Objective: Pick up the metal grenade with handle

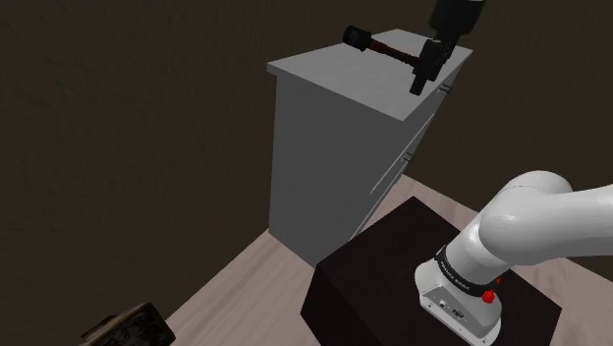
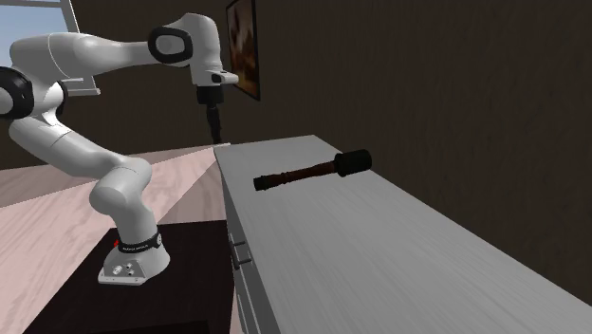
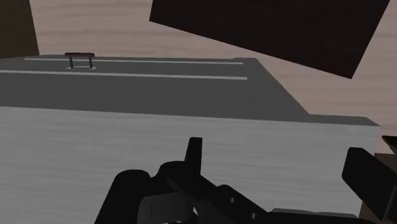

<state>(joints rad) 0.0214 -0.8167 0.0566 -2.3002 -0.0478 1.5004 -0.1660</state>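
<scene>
Stick grenade [image 2: 308,173], dark head and reddish-brown handle: lies flat on the grey drawer cabinet [image 2: 398,247] top, untouched; black gripper [image 2: 217,139], fingers apart and empty, hovers above one cabinet corner, well apart; approach, grasp and lift outstanding.

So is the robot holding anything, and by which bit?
Nothing is held. The pincer hangs open above the cabinet's edge, apart from the stick grenade, which lies on the cabinet top.

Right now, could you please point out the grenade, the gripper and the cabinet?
grenade [image 2: 305,173]: second exterior view, on its handle.
gripper [image 1: 419,88]: shoulder view, between the tips of its fingers.
cabinet [image 1: 314,167]: shoulder view, plain side panel.
</scene>
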